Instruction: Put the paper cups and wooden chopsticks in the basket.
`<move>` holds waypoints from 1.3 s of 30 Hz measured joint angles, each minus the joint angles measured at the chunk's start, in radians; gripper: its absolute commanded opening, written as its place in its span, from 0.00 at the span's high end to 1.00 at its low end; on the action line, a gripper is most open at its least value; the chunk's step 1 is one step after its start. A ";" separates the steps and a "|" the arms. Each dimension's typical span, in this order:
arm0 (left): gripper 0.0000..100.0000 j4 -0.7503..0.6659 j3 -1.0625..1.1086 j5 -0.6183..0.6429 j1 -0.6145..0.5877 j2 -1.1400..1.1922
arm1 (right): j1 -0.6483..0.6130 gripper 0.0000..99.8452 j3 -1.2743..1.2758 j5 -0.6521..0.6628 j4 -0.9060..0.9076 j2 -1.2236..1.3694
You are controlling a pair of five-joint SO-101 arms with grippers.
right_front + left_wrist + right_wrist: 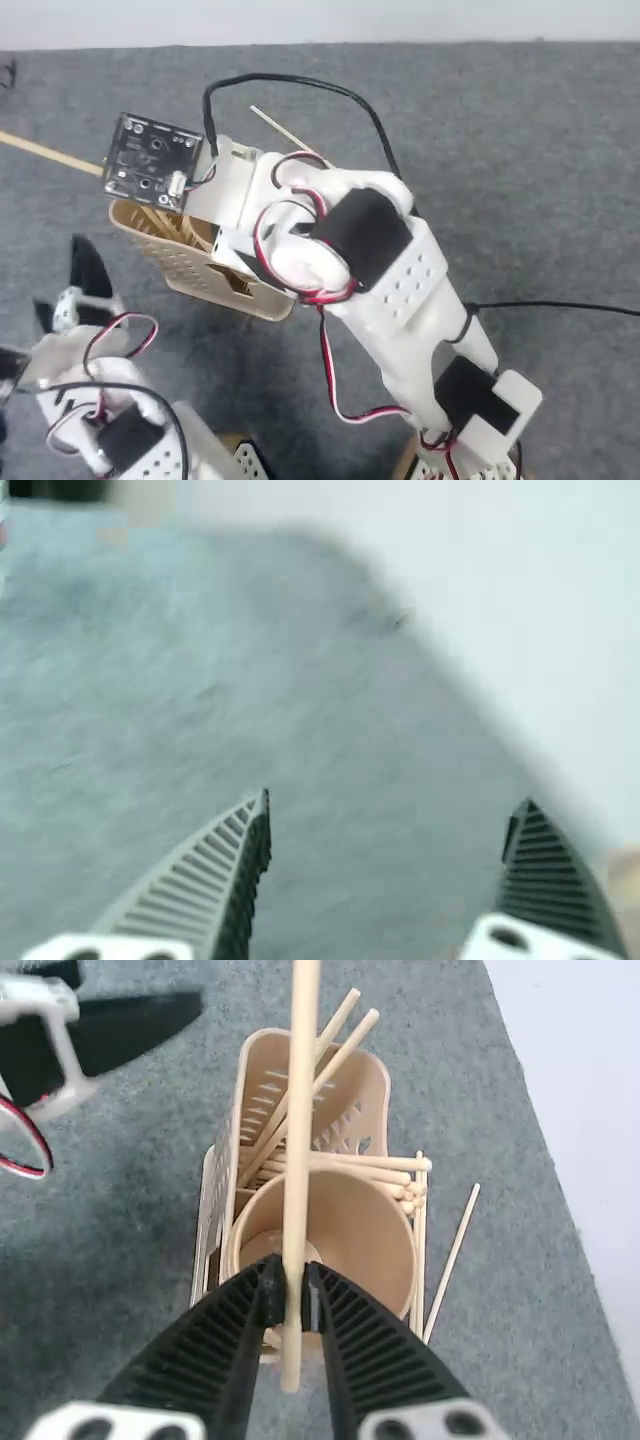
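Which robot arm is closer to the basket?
Right. The right arm hangs directly over the basket, jaws shut on a chopstick. The left arm sits off to one side, jaws open.

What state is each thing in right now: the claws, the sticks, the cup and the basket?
right gripper, shut on the held chopstick over the basket
left gripper, open and empty
basket, holding a paper cup and several chopsticks
loose chopstick, lying on the mat beside the basket
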 measured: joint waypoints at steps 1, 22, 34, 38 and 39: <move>0.63 0.006 -0.043 0.051 0.035 0.000 | 0.000 0.99 0.006 0.000 0.002 -0.006; 0.60 0.051 -0.450 0.385 0.605 0.000 | 0.169 0.99 0.161 0.114 -0.074 -0.066; 0.60 0.051 -0.423 0.387 0.614 0.000 | -0.012 0.99 0.161 0.123 -0.012 -0.101; 0.60 0.051 -0.423 0.387 0.614 0.000 | -0.029 0.99 0.161 0.123 -0.006 -0.107; 0.60 0.051 -0.423 0.387 0.614 0.000 | -0.029 0.99 0.161 0.123 -0.006 -0.107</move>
